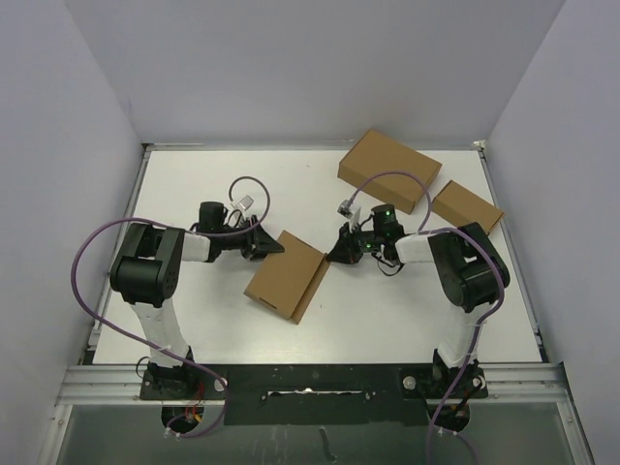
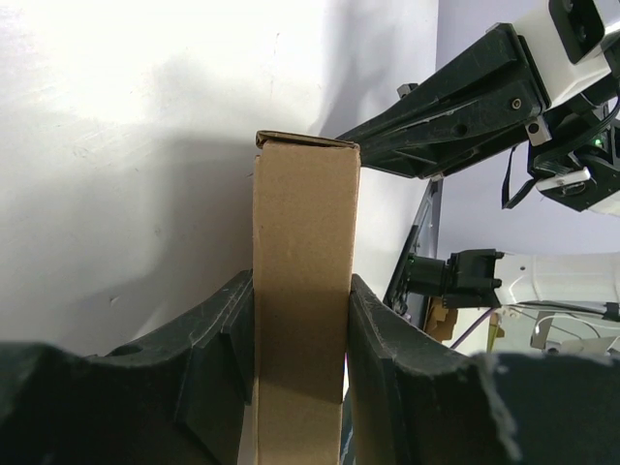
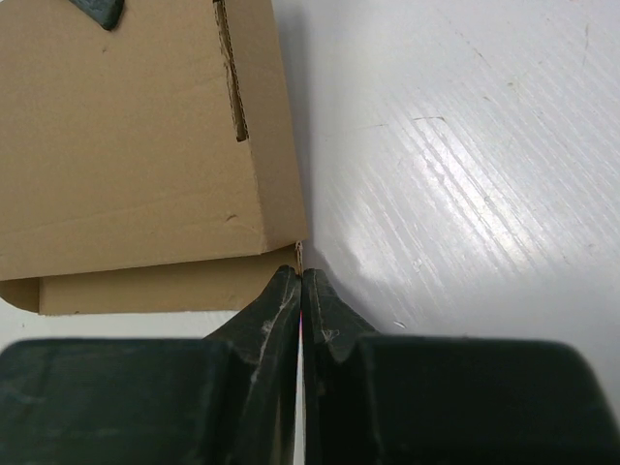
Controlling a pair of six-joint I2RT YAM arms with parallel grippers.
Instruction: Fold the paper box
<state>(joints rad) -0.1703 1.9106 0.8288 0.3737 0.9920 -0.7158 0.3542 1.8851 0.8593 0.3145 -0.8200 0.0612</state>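
Brown cardboard, the paper box (image 1: pixel 287 275) lies near the middle of the white table (image 1: pixel 387 315), between the arms; the left claw (image 1: pixel 272 248) pinches its side wall, fingers (image 2: pixel 218 368) on both faces; the right claw (image 1: pixel 334 259) is pressed together, tips at the box's corner; a larger box (image 1: pixel 388 170) and a smaller box (image 1: pixel 467 205) sit far right.

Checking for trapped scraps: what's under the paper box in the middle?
Only bare white table shows around the paper box. The left gripper clamps its left edge. Whatever lies beneath the cardboard is covered in every view.
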